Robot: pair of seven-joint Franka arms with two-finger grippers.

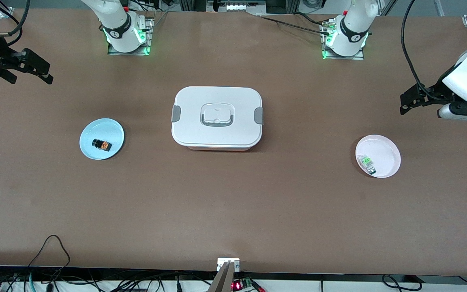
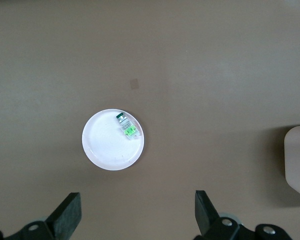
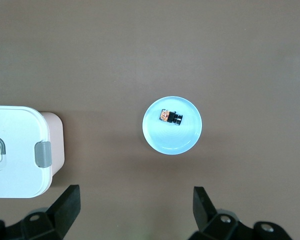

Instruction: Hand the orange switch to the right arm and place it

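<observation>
The orange switch lay on the blue plate toward the right arm's end of the table, its long axis running roughly three to nine o'clock in the front view. The right gripper, open, hung nearest, the switch at about its five o'clock. The left gripper, open, waited above the table near the pink plate.

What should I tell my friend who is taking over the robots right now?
Left end effector: open, holding nothing, waiting over the table's left-arm end.
Right end effector: open, holding nothing, waiting over the right-arm end.
The orange switch lies on the blue plate, toward the right arm's end.
Done: nothing, switch untouched.
Left: pick it up, hand it over, place it.
</observation>
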